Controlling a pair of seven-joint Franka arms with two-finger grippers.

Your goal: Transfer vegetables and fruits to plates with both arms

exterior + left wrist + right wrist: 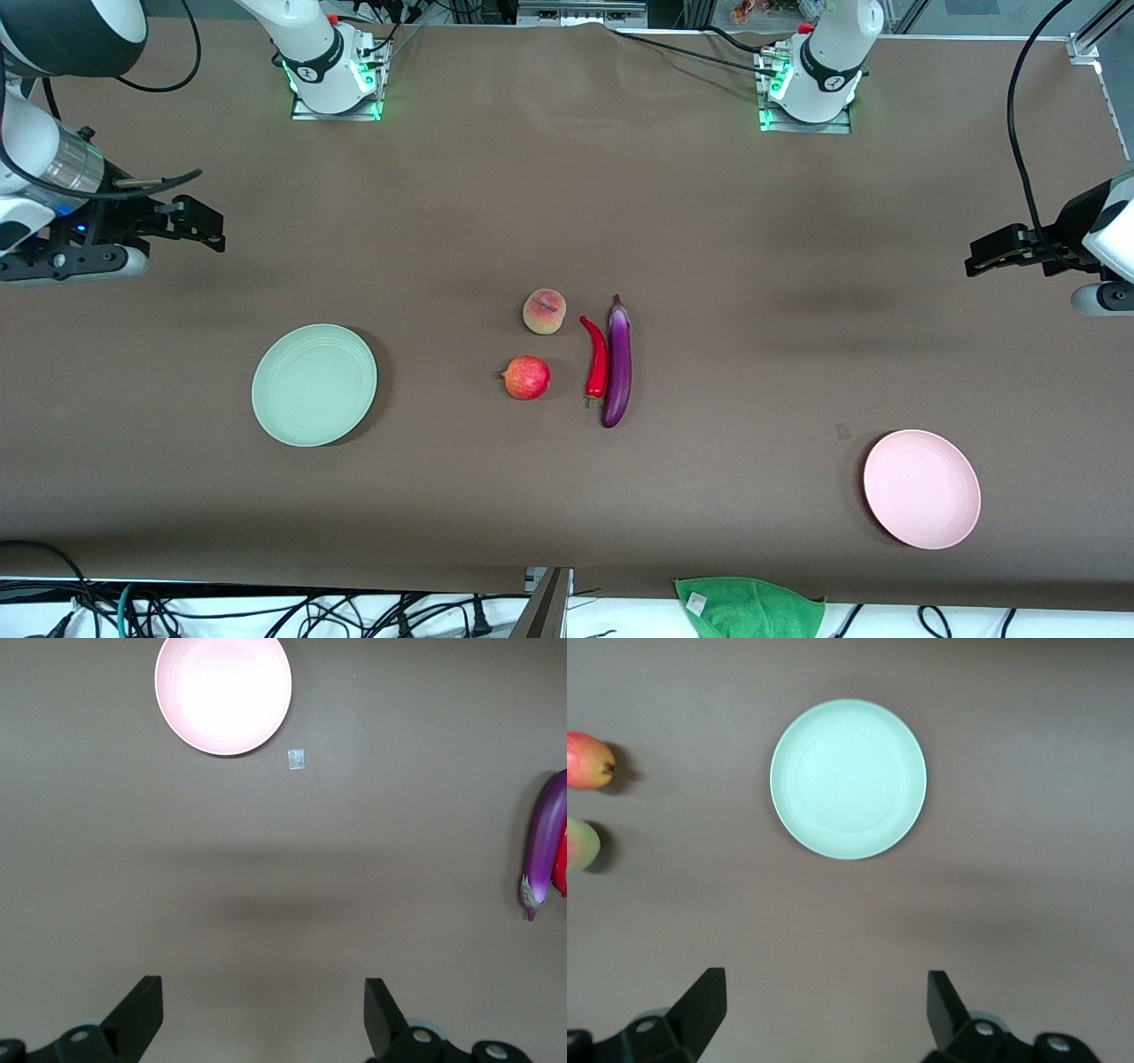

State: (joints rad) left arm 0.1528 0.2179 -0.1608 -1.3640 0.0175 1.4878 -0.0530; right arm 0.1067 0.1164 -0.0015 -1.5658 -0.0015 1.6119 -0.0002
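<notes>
In the middle of the table lie a peach [544, 311], a red pomegranate-like fruit [526, 377], a red chili [598, 359] and a purple eggplant [617, 363]. The chili and eggplant are side by side. An empty mint plate [314, 384] sits toward the right arm's end, an empty pink plate [921, 488] toward the left arm's end. My right gripper [213, 235] hangs open over bare table at its end, holding nothing [827, 985]. My left gripper [974, 261] hangs open over bare table at the other end, also holding nothing [263, 992].
A green cloth [749, 607] lies at the table edge nearest the front camera. A small clear tag [842, 431] lies beside the pink plate. Cables trail along that same edge, and both arm bases stand at the farthest edge.
</notes>
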